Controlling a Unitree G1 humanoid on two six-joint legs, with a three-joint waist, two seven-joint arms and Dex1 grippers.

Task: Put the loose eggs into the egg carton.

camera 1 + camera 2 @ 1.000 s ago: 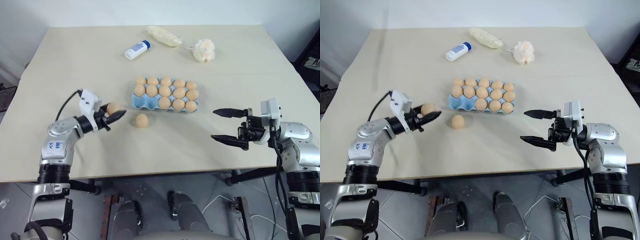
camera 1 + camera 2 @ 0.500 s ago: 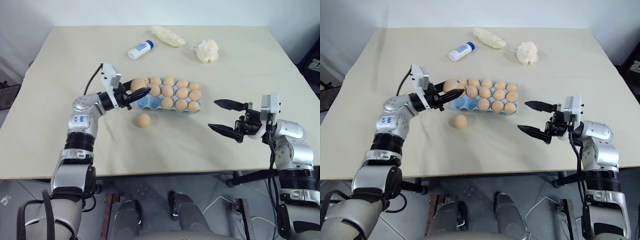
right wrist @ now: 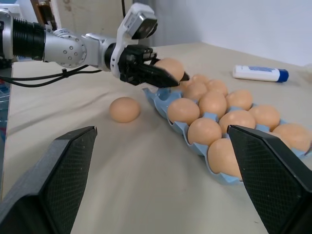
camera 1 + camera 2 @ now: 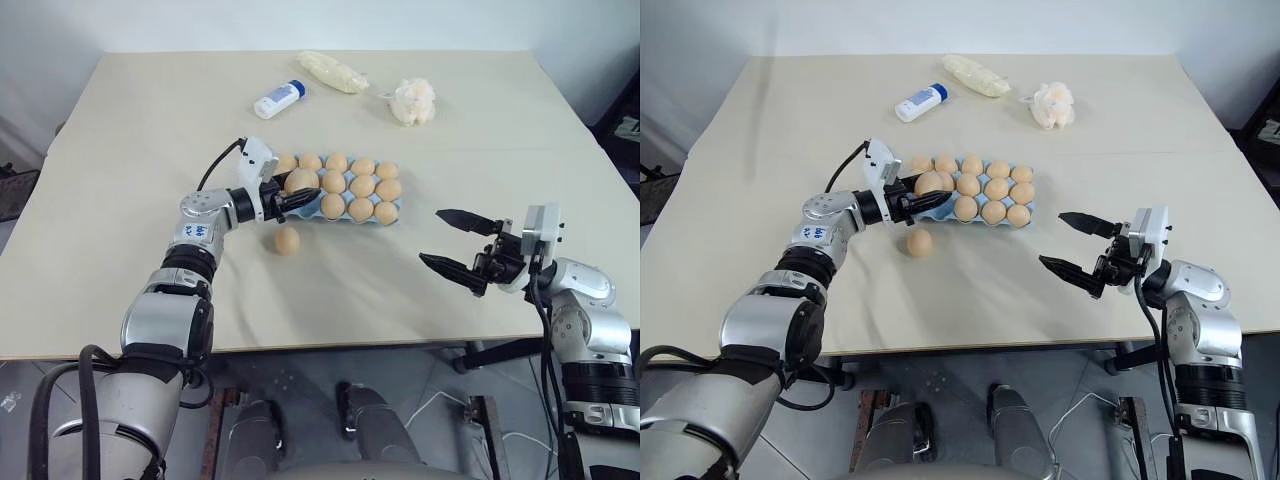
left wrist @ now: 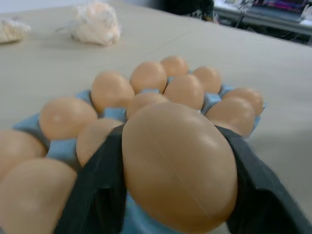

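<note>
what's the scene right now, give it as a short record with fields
left gripper: shut on an egg, held over the near left corner of the egg carton
right gripper: open, holding nothing, right of the carton
egg on table: one, lying just in front of the carton
carton: light blue, cups nearly all filled with tan eggs
far side of table: white bottle, pale yellow bag, cream puff

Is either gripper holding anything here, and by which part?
The left gripper holds an egg by its sides, between the fingers; the right gripper holds nothing.
</note>
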